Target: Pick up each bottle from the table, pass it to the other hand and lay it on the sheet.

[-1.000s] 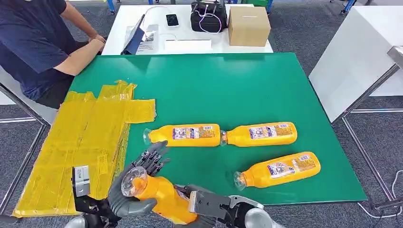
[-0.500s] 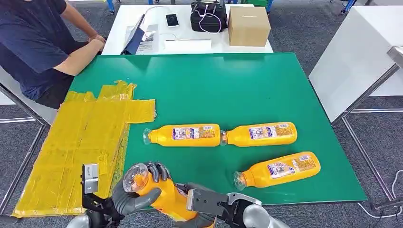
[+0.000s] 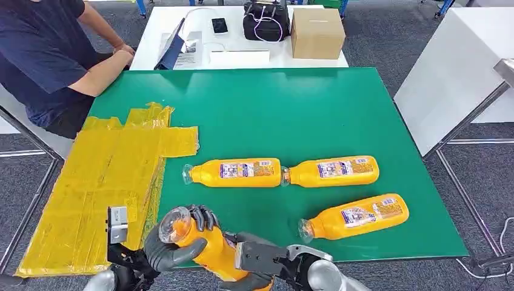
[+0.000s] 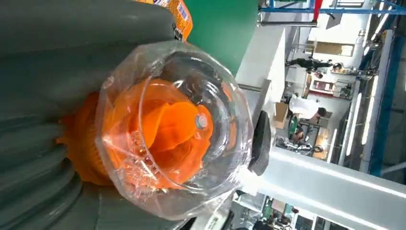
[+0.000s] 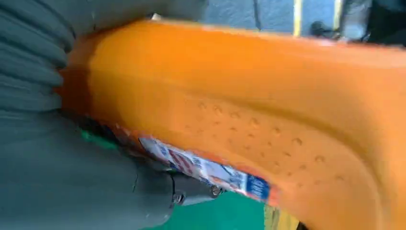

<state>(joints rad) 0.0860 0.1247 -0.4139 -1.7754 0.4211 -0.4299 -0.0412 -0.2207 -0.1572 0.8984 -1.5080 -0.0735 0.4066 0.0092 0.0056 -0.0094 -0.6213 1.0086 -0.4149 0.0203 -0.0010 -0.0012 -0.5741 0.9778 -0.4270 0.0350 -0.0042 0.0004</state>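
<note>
An orange juice bottle (image 3: 203, 242) with a clear domed cap is held above the near edge of the green worktop (image 3: 273, 115), cap end tilted toward the yellow sheet (image 3: 103, 182). Its label is seen, but the writing cannot be read. The left hand (image 3: 166, 245) is wrapped round the neck, fingers (image 3: 203, 217) curled over it; the right hand (image 3: 254, 276) is letting go of the body. Three matching bottles (image 3: 233, 172) lie on the worktop.

Three bottles (image 3: 330, 171) are lying on the table (image 3: 291, 115), right of the sheet (image 3: 103, 182) draping its left edge. A fourth bottle (image 3: 203, 245) is held up at the near edge, in the left hand.
</note>
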